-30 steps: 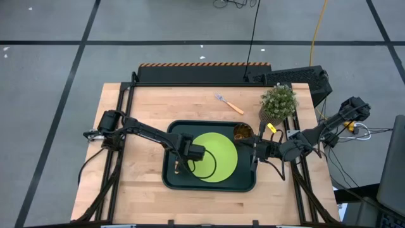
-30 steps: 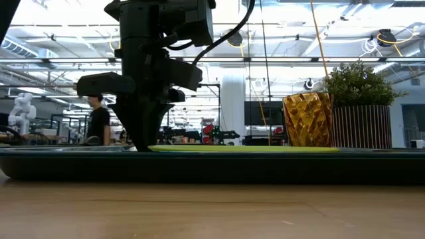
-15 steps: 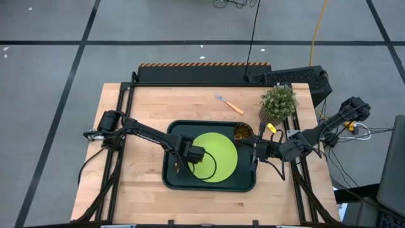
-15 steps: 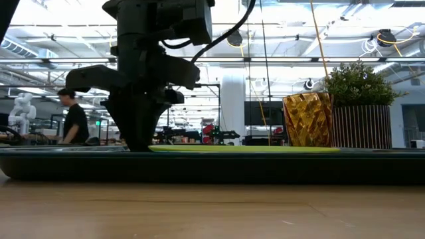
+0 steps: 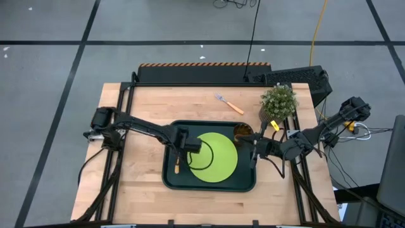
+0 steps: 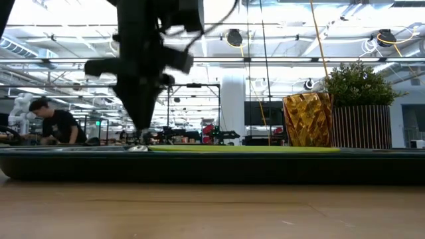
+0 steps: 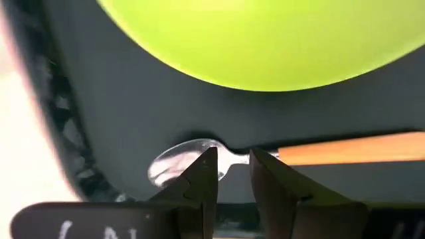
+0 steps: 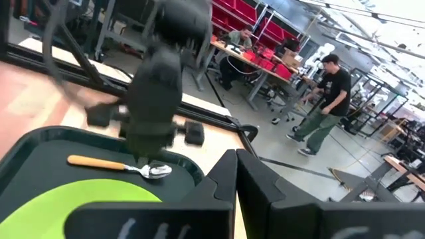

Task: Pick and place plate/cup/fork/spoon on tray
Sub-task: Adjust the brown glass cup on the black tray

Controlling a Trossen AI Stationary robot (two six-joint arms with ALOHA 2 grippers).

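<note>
**Spoon lying in the tray, left gripper above it**

While the low view gives me only a dark silhouette of the left arm over the tray rim, I rely on the other cameras for detail. From the left wrist, I see the spoon lying flat on the tray floor, its bowl and neck just past the left gripper, whose fingers stand slightly apart with nothing between them. The handle's far end is cut off at the frame edge there. From above, the spoon lies in the narrow strip between the plate and the tray's left rim; room is tight, with the plate close on one side and the raised rim on the other. The left gripper sits over the bowl end.

I see the cup standing in the tray's far right corner, partly hidden by the right arm, beside the plant. The fork lies on bare table beyond the tray, well apart from everything. My right gripper waits at the tray's right rim; its fingers look together in its own wrist view.
</note>
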